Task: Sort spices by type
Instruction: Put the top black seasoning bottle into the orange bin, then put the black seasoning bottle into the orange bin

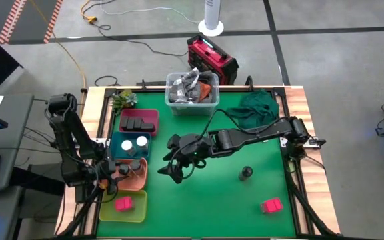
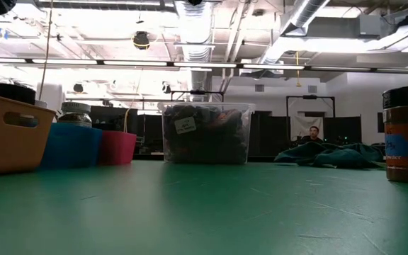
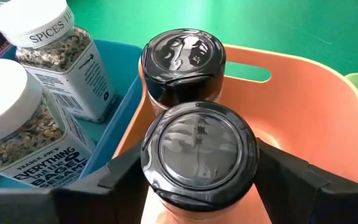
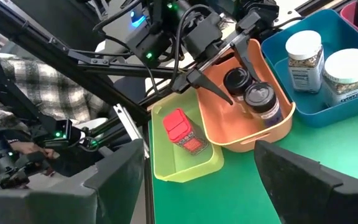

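Gripping a dark-lidded jar (image 3: 199, 155) between its fingers, the left gripper (image 3: 197, 177) sits inside the orange tray (image 3: 303, 112), beside a second dark jar (image 3: 183, 62); only the wrist views show this pinch clearly. From above, the right gripper (image 1: 172, 167) hovers spread over the green surface (image 1: 245, 200), well apart from a loose dark jar (image 1: 246, 173) and a pink box (image 1: 271, 206). Level with the surface, both grippers are cut off.
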Available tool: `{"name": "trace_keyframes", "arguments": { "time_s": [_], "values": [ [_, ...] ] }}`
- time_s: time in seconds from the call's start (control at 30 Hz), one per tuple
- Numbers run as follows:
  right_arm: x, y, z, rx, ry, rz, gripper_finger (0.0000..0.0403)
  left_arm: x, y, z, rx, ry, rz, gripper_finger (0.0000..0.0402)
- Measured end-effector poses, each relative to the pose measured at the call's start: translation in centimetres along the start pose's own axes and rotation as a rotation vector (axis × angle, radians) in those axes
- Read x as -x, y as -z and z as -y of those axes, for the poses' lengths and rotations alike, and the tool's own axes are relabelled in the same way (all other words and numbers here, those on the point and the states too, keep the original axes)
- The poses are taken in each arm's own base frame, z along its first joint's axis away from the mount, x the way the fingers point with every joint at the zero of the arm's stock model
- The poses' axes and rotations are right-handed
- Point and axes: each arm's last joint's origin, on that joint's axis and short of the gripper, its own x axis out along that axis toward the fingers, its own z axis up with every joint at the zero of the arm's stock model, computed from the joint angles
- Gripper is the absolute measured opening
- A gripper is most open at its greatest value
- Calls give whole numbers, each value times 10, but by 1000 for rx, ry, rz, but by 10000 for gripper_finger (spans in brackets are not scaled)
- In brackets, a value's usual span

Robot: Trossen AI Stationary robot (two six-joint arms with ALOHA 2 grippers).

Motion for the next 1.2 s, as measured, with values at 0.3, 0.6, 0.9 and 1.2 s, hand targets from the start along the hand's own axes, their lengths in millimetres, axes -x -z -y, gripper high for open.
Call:
{"name": "trace_keyframes", "arguments": {
  "time_s": [0.3, 0.6, 0.9, 1.2],
  "values": [
    [0, 0, 0, -1, 1, -1, 327, 5, -6, 2, 0, 1, 0, 253],
    [0, 0, 0, -1, 1, -1, 327, 20, -27, 1, -45, 24, -19, 253],
    [1, -2, 16, -4, 75, -52, 327, 38, -56, -3, 11, 97, 88, 253],
    [27, 23, 37, 21, 366, -447, 327, 29, -73, -11, 181, 9, 206, 253]
  ]
}}
